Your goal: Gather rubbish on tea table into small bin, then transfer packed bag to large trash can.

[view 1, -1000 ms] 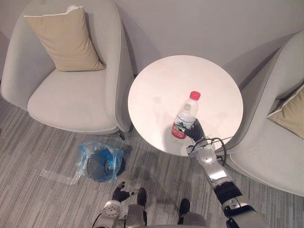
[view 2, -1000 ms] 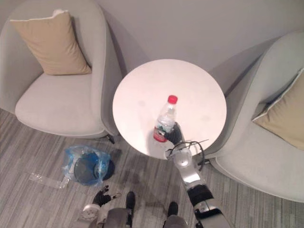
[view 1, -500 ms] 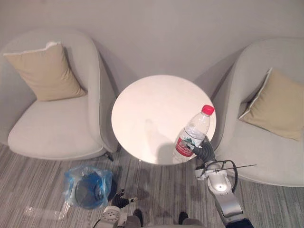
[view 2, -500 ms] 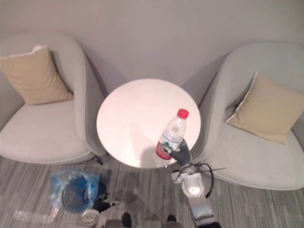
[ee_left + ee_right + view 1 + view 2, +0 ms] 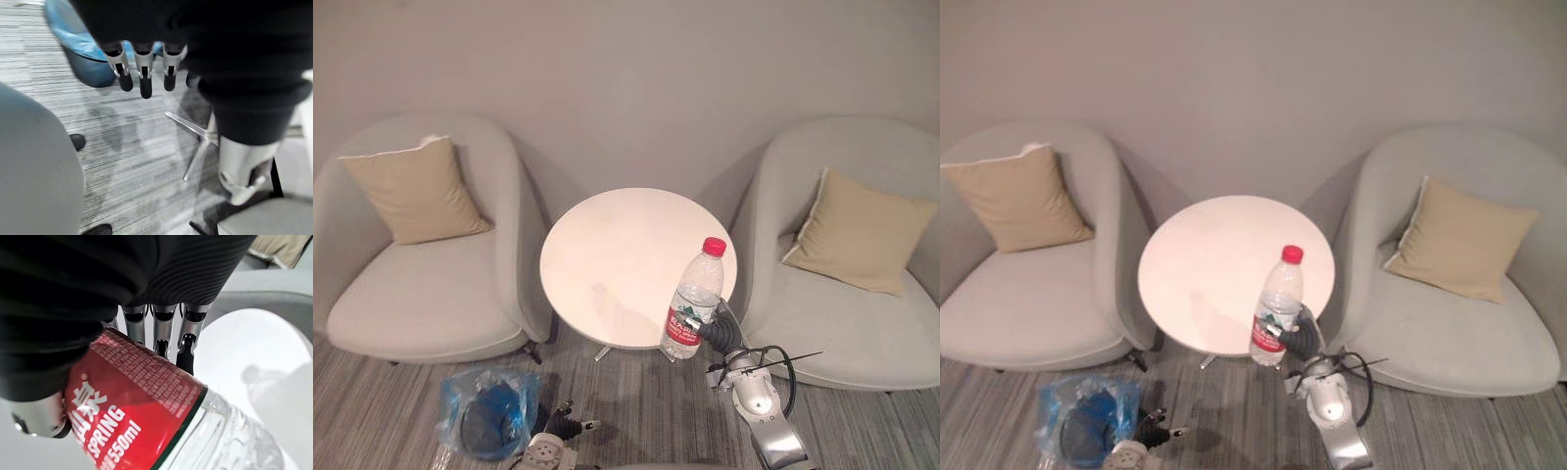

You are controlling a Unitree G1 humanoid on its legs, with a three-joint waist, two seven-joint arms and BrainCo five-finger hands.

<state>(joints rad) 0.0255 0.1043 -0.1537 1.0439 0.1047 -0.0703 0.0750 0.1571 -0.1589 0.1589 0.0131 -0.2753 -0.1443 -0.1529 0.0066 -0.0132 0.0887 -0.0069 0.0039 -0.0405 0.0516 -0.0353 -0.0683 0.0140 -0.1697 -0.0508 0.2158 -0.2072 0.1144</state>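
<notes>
Grips clear water bottle (image 5: 694, 300) at its red label with right hand (image 5: 718, 328), fingers (image 5: 161, 329) curled round the lower body. Holds bottle upright, red cap up, in the air above the near right rim of round white tea table (image 5: 617, 257). Hangs left hand (image 5: 145, 69) low near blue-bagged small bin (image 5: 487, 423) on the floor, fingers straight, released, grasping nothing.

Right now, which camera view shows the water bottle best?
The left eye view: the whole water bottle, red cap to base, held in the right hand above the tea table's near edge. The right eye view shows much the same. The right wrist view shows its red label and clear body close up, fingers behind it.
</notes>
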